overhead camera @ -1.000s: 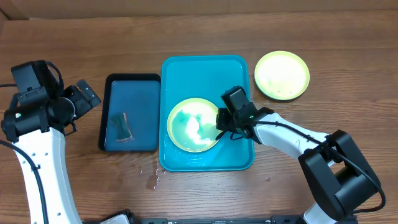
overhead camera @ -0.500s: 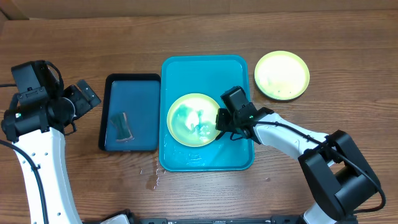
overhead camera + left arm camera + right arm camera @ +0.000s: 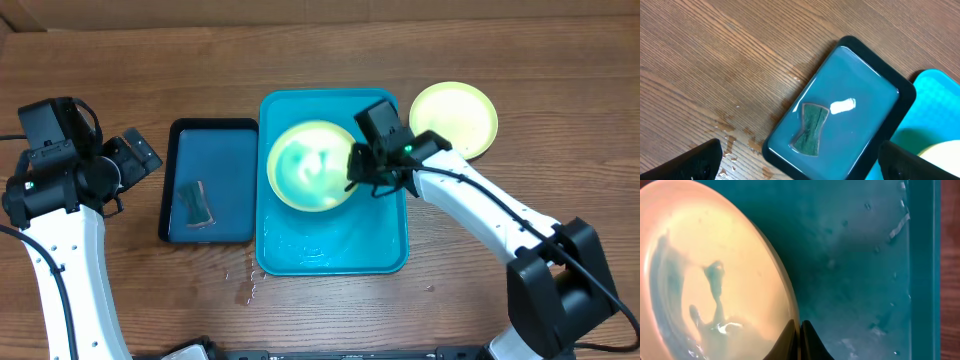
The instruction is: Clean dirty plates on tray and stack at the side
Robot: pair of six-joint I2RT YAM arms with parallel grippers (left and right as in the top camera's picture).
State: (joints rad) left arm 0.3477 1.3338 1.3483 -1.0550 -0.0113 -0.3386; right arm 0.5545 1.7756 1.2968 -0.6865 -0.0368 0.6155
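Note:
A plate [image 3: 308,165] with a yellow-green rim and a wet pale centre hangs tilted over the turquoise tray [image 3: 330,252]. My right gripper [image 3: 352,175] is shut on its right rim. In the right wrist view the fingertips [image 3: 800,339] pinch the edge of the plate [image 3: 715,280] above the wet tray [image 3: 865,255]. A second plate [image 3: 458,112] lies on the table to the right of the tray. My left gripper [image 3: 148,158] stands open at the left, above the wood beside the dark navy tray [image 3: 850,95], holding nothing.
The dark navy tray [image 3: 212,160] holds water and a dark green cloth or sponge [image 3: 811,127]. Water drops [image 3: 245,285] lie on the wood near the front of the trays. The turquoise tray's corner [image 3: 935,100] shows beside the navy one.
The right gripper has lifted the plate off the tray floor and carried it toward the tray's far end. The left arm has not moved.

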